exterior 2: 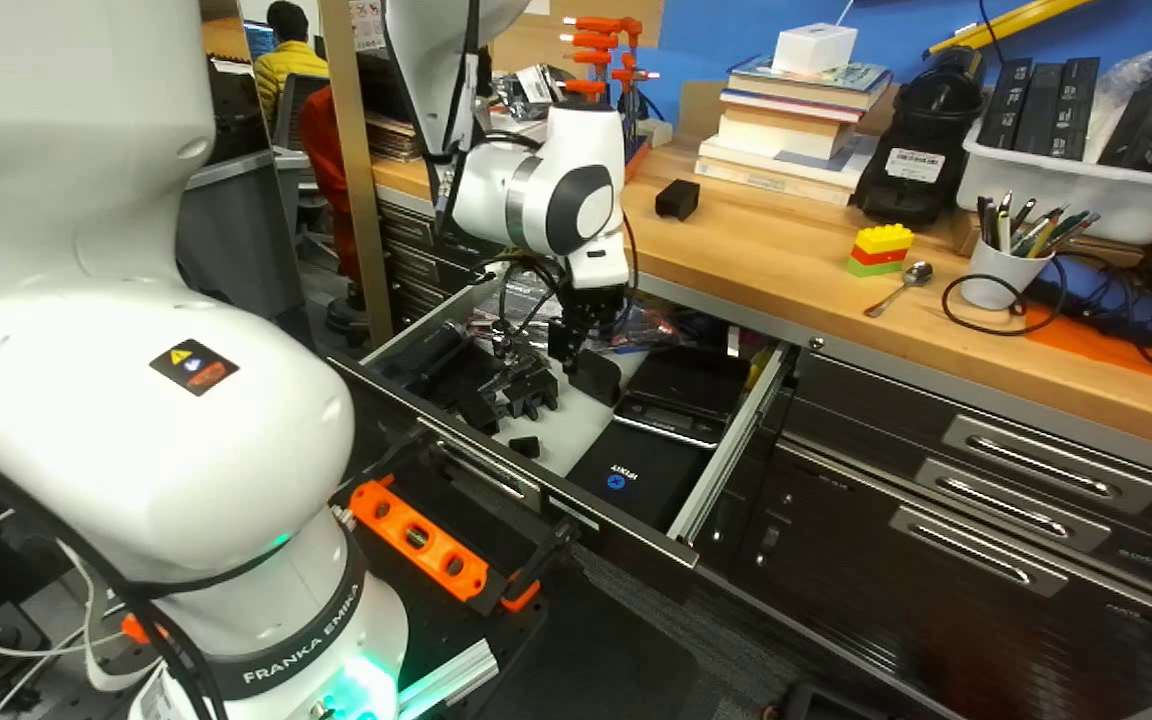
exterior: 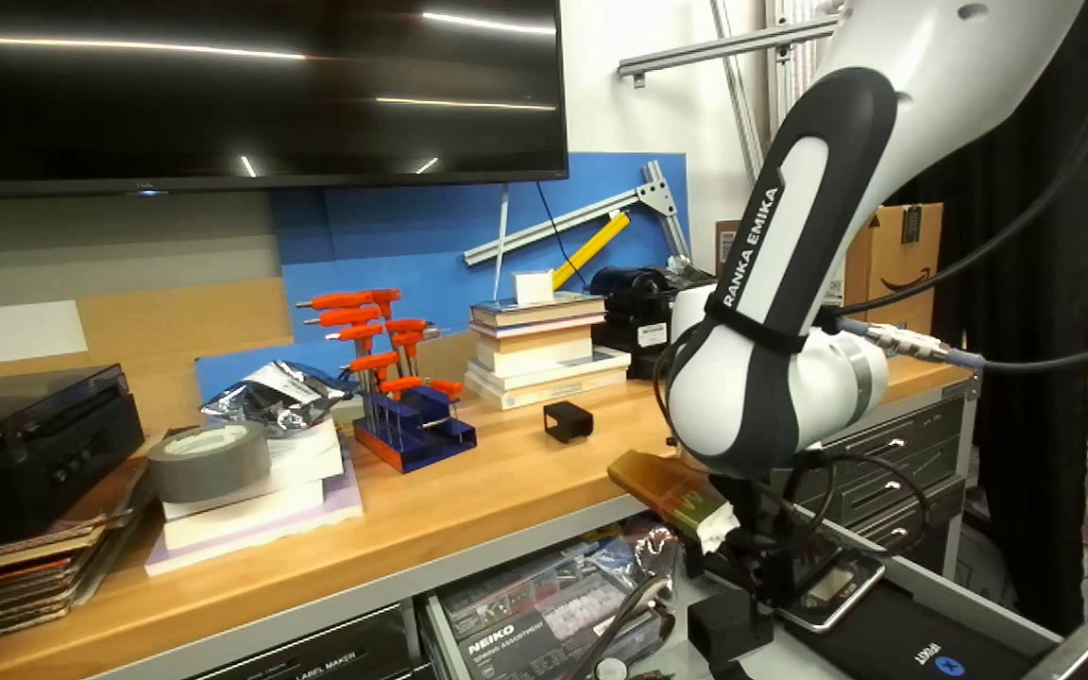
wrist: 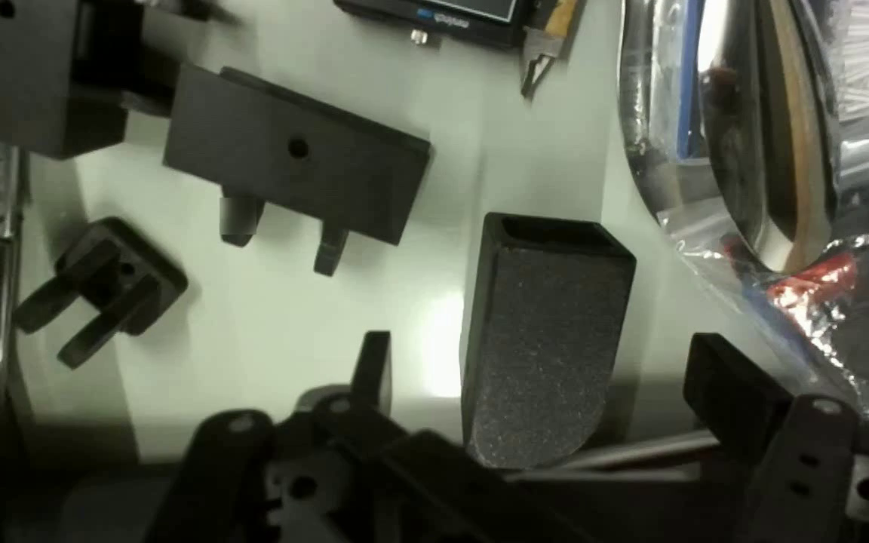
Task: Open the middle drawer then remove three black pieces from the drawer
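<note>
The gripper (wrist: 538, 362) stands wide and grips nothing; in the wrist view its tips show to the left and right of the block (wrist: 548, 339). The block's long axis runs across the line from tip to tip, so the jaws should, I judge, close over its narrow width; how much lower they must go I cannot tell. In an exterior view the block sits just right of the tips, in the open drawer (exterior 2: 571, 432). To its left, in the wrist view, lie a pegged piece (wrist: 314, 166) and a pronged piece (wrist: 136, 298), perhaps also wanted. The drawer holds a scale (exterior 2: 686, 385) and a kit (exterior 2: 638, 475) on its right and a Neiko case (exterior: 553, 619) on the far side. A second block (exterior 2: 677, 200) rests on the worktop (exterior 2: 786, 230), so one piece is probably out. Farther right, a cup (exterior 2: 991, 285) holds pens (exterior 2: 1026, 230) and a bin (exterior 2: 1066, 185) holds black boxes (exterior 2: 1043, 105).
</note>
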You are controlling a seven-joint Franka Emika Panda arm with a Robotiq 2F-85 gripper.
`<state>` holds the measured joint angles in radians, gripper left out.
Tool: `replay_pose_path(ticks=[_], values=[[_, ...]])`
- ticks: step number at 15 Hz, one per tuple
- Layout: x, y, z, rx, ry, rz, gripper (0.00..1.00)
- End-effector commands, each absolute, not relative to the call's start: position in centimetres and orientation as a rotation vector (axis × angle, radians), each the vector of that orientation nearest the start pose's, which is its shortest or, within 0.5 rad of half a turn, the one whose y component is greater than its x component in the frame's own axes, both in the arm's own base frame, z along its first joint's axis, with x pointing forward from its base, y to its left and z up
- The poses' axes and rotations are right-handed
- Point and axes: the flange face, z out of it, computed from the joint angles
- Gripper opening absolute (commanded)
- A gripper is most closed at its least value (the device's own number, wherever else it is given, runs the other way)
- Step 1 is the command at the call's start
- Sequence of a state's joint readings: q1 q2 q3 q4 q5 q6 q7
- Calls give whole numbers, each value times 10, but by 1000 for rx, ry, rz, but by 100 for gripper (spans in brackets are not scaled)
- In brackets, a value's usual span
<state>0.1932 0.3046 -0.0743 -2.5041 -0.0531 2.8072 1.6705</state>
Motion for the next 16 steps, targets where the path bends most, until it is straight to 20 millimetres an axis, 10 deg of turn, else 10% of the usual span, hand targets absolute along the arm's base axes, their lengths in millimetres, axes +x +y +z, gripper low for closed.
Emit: replay_pose_path(ticks=[1,8,9,16], values=[[461,55,149,-2144,2306,-124,100],[463,48,124,-2041,2428,-193,100],[463,48,122,-2033,2438,-198,75],[467,57,116,-2121,2397,-212,27]])
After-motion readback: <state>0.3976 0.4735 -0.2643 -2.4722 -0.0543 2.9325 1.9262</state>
